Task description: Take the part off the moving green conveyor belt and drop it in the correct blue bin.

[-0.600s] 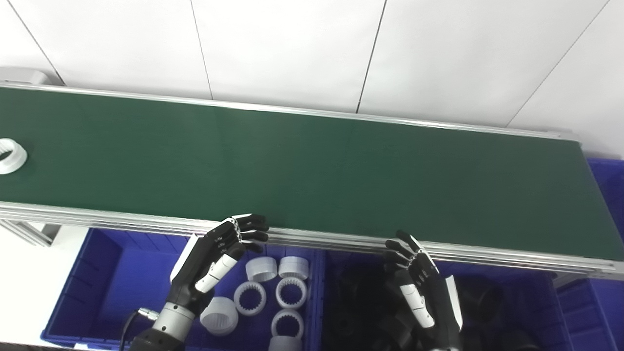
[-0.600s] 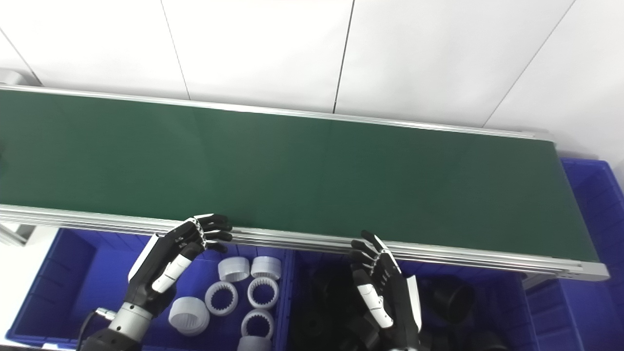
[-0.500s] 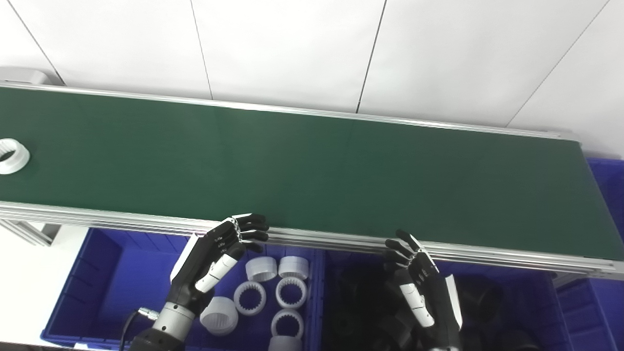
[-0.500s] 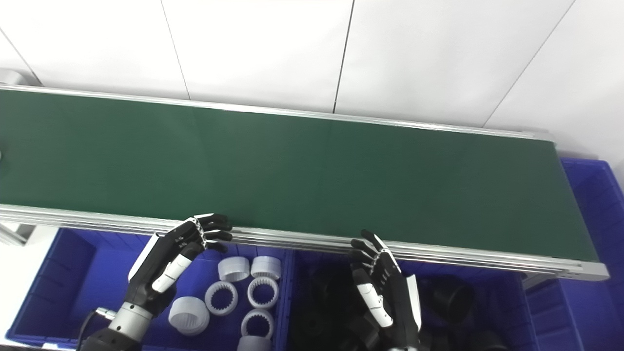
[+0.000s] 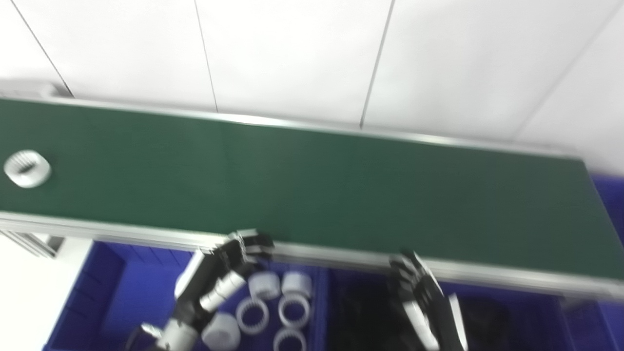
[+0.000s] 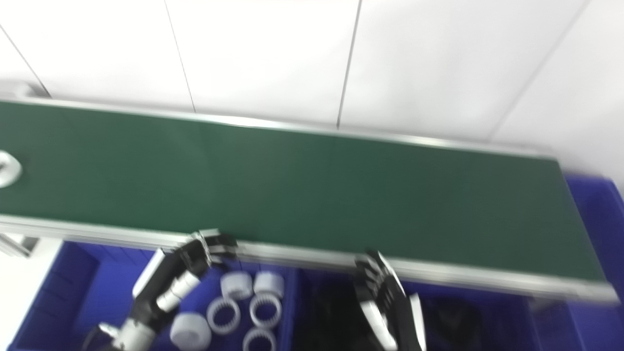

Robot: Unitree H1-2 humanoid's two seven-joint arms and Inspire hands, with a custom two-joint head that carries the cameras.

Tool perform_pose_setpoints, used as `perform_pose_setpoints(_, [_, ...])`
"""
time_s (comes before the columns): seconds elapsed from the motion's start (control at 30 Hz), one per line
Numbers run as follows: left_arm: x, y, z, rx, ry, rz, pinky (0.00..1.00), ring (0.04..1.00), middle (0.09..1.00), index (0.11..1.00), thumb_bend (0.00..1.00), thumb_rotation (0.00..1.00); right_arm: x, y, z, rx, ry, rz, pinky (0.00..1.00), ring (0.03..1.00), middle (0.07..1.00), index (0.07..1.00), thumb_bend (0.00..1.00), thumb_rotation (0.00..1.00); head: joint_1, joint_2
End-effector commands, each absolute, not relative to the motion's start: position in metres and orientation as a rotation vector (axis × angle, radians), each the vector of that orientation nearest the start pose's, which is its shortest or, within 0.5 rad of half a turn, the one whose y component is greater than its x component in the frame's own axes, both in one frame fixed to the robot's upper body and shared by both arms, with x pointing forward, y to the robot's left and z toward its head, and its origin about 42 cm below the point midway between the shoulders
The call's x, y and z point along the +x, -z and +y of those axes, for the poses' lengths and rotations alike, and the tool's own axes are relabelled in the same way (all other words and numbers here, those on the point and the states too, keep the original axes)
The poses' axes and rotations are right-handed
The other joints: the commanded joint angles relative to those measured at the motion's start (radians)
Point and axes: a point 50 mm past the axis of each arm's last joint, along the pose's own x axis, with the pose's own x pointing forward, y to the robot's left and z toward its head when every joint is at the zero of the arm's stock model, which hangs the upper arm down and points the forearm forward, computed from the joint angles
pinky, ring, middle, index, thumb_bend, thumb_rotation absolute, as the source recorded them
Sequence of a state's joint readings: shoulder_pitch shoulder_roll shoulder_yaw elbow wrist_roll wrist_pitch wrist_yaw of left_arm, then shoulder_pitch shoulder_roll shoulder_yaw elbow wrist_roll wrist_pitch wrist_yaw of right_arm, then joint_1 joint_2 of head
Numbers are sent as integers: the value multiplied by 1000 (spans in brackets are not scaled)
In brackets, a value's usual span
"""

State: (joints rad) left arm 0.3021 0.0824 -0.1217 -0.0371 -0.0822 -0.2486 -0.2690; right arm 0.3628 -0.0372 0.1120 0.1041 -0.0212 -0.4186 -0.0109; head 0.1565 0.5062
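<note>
Both the left hand (image 5: pixel 222 273) and the right hand (image 5: pixel 424 302) wait empty, fingers apart, beside the conveyor belt (image 5: pixel 312 185). The white ring part (image 5: pixel 27 168) rides far upstream; a late reach could miss it.

No text, label, brand, number or sign can be read anywhere in either view. Both views are blurred, and only plain, unmarked surfaces are shown.

One white ring (image 5: pixel 27 168) on one green belt (image 5: pixel 312 185); two hands; six white parts in the left bin (image 5: pixel 112 292).
</note>
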Motion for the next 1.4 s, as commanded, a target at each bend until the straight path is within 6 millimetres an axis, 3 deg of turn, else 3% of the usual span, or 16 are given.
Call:
perform_pose_setpoints(0.0, [179, -61, 204, -23, 313, -57, 543, 650, 698, 701, 668, 633, 146, -27, -213, -36, -24, -31, 663, 746, 794, 876, 627, 764, 29, -16])
perform_pose_setpoints(0.17, [180, -58, 205, -23, 317, -55, 541, 650, 694, 691, 663, 545, 146, -25, -213, -29, -31, -22, 711, 782, 824, 913, 487, 801, 54, -47])
perform_pose_setpoints(0.43, [183, -58, 207, -8, 321, -62, 516, 620, 674, 672, 655, 472, 146, -25, -209, -26, -27, -24, 730, 791, 833, 934, 324, 843, 43, -60])
perform_pose_setpoints(0.6, [183, -58, 207, 0, 315, -56, 512, 616, 672, 669, 677, 465, 147, -24, -209, -27, -20, -21, 728, 788, 826, 927, 292, 838, 41, -63])
perform_pose_setpoints(0.87, [186, -63, 208, 21, 315, -65, 511, 609, 668, 664, 698, 324, 147, -24, -208, -34, -23, -20, 730, 789, 830, 931, 278, 852, 36, -64])
perform_pose_setpoints(1.0, [197, -83, 208, 21, 320, -111, 506, 603, 663, 667, 743, 283, 148, -24, -208, -30, -21, -23, 725, 786, 827, 928, 289, 856, 41, -65])
perform_pose_setpoints(1.03, [200, -89, 207, 15, 316, -129, 498, 594, 658, 667, 741, 191, 148, -24, -208, -30, -21, -23, 727, 786, 827, 927, 295, 856, 41, -65])
perform_pose_setpoints(1.13, [212, -116, 205, -3, 278, -218, 481, 572, 644, 664, 774, 46, 149, -24, -209, -32, -22, -22, 731, 789, 828, 928, 301, 854, 48, -68])
perform_pose_setpoints(1.23, [231, -154, 201, 16, 213, -358, 463, 569, 639, 653, 818, 8, 150, -23, -209, -26, -23, -20, 736, 790, 829, 930, 299, 852, 53, -72])
perform_pose_setpoints(1.37, [265, -204, 204, 132, 134, -502, 426, 539, 620, 637, 919, 61, 151, -22, -209, -24, -21, -17, 739, 791, 830, 929, 299, 844, 58, -77])
